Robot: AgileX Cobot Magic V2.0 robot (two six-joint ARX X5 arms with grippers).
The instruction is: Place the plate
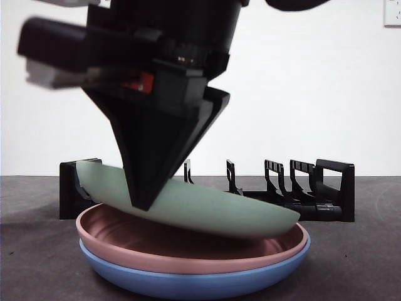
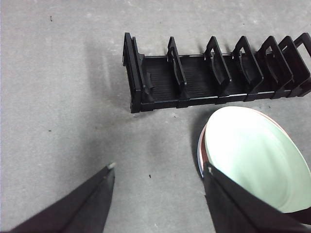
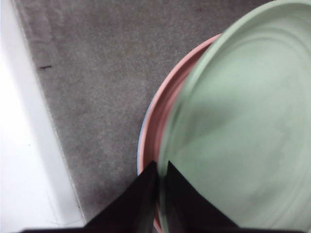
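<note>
Apparently right tool [image 3: 160, 170] clamped on tilted green plate [image 1: 207, 207] rim, above pink plate [image 1: 188, 254].

No writing to read anywhere here. Nothing printed on the green plate [image 1: 207, 210], nothing on the pink plate [image 1: 188, 248] or the blue plate [image 1: 188, 282] beneath it, no brand on the black rack [image 2: 218, 77]. The gripper [image 1: 143, 204] coming down in the front view carries a small red patch, but it's blurred and I can't make out any letters or numbers on it. The grey tabletop [image 2: 63, 97] shows only specks, no marks that read as signs. A white fitting [image 1: 392, 14] sits on the wall at the top corner, bearing no legible text either.
</note>
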